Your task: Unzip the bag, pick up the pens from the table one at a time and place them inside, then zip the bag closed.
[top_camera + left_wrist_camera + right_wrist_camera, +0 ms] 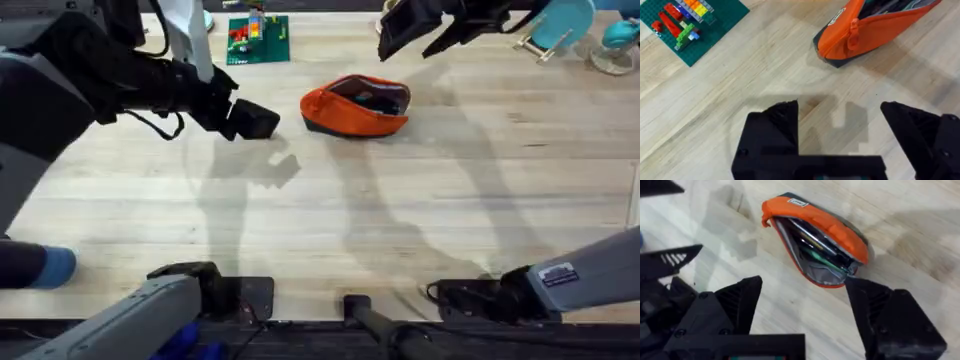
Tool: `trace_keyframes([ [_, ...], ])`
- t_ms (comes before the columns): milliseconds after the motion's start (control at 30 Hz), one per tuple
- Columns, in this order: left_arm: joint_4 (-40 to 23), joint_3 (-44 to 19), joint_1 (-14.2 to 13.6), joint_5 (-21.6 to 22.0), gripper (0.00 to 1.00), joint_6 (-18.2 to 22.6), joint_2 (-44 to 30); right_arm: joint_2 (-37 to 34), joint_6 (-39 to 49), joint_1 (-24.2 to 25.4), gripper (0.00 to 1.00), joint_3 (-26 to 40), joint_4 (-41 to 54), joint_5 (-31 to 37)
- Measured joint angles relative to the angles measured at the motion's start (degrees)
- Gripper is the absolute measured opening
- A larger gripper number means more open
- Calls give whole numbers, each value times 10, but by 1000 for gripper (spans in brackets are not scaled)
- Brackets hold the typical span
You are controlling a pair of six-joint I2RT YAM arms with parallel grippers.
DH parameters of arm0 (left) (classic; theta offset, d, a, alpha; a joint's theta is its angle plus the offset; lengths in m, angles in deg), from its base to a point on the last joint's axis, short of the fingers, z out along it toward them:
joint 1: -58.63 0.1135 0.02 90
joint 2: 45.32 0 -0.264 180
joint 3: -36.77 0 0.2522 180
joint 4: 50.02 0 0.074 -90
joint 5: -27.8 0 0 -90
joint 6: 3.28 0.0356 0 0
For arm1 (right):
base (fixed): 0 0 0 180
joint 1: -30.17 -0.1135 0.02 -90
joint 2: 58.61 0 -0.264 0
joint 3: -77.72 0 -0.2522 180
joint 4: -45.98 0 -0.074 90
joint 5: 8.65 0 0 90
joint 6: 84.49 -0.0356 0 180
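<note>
L gripper: jaws spread wide, holding nothing, hovering over bare table just left of the bag. R gripper: jaws likewise apart, nothing between them, raised above the bag's far-right side. Bag: orange pouch w/ dark base, lying on its side near table centre-back, zipper undone, mouth gaping. Pens: dark shafts inside the open pouch, one w/ green part; exact count unclear. Green brick baseplate w/ coloured bricks sits beyond and left of the bag, well apart.
</note>
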Motion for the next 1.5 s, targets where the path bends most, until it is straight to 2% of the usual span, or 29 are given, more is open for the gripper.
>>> trace_keyframes([
  [300, 0, 0, 0, 0, 992, 0, 0, 0, -117, -50, 997, 0, -9, 129],
  [500, 0, 0, 0, 0, 995, 0, 0, 0, -147, -91, 998, 0, -23, 164],
  [867, 4, 0, 0, 0, 994, 0, 0, 0, -163, -102, 998, 0, -29, 172],
  [1200, 5, 0, 0, 0, 993, 2, 0, 0, -231, -102, 998, 0, -31, 120],
  [1300, 5, 0, 0, -3, 992, 18, 0, 0, -257, -102, 997, 0, -31, 115],
  [1500, 5, 0, 0, -31, 993, 88, 0, 0, -283, -111, 998, 0, -31, 112],
])
